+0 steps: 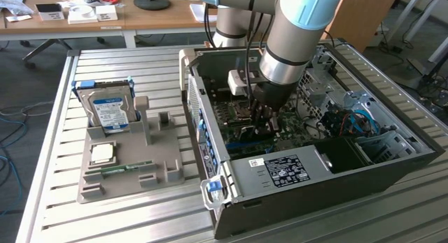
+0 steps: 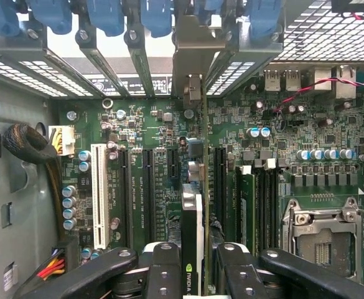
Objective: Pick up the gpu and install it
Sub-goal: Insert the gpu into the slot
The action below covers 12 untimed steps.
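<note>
The gpu (image 2: 192, 215) stood on edge inside the computer case (image 1: 392, 164), gripped between the 2 clenched fingers of the gripper (image 2: 197, 274) at its inner end. Its long axis ran straight away from the jaws toward the case's rear wall, about 9 o'clock from the gripper in the exterior view. The silver bracket (image 2: 194, 59) at the far end sat against the rear openings beneath the blue clips (image 2: 104, 15). The card lay parallel to the black expansion slots (image 2: 149, 187) on the motherboard (image 2: 331, 124) and seemed lined up over 1. Whether it was seated could not be told. The hard drive (image 1: 108, 111) stood in its grey holder (image 1: 162, 159), well apart at 9 o'clock of the case.
</note>
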Tool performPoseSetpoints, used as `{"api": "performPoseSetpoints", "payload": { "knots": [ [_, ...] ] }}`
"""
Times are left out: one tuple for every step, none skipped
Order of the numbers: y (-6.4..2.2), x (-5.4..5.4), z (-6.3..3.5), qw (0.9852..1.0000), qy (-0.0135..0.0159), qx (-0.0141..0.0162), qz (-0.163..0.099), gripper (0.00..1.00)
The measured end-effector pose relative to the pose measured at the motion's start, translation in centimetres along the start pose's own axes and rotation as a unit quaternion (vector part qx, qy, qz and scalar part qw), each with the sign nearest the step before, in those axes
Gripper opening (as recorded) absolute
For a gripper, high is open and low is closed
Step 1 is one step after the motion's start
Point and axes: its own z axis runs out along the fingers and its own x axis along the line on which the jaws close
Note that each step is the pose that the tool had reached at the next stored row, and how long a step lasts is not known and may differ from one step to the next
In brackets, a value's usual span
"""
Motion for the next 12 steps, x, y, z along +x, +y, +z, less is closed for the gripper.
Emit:
{"api": "performPoseSetpoints", "payload": {
  "knots": [
    [0.00,0.00,0.02,1.0000,-0.0001,0.0001,0.000,0.27],
    [0.01,-0.01,0.02,1.0000,-0.0002,0.0002,0.000,0.27],
    [0.02,0.00,0.03,1.0000,-0.0002,0.0002,0.000,0.27],
    [0.04,0.00,0.07,1.0000,-0.0002,0.0003,0.000,0.27],
    [0.05,0.00,0.08,1.0000,-0.0001,0.0003,0.000,0.27],
    [0.05,0.01,0.09,1.0000,0.0000,0.0003,0.000,0.27],
    [0.06,0.00,0.11,1.0000,-0.0004,0.0003,0.000,0.27],
    [0.06,-0.01,0.17,1.0000,-0.0008,0.0006,0.000,0.27],
    [0.06,-0.01,0.16,1.0000,-0.0007,0.0006,0.000,0.27],
    [0.06,0.00,0.15,1.0000,-0.0005,0.0005,0.000,0.27],
    [0.06,0.00,0.12,1.0000,-0.0003,0.0005,0.000,0.27],
    [0.06,0.00,0.12,1.0000,-0.0002,0.0005,0.000,0.27]
  ]
}}
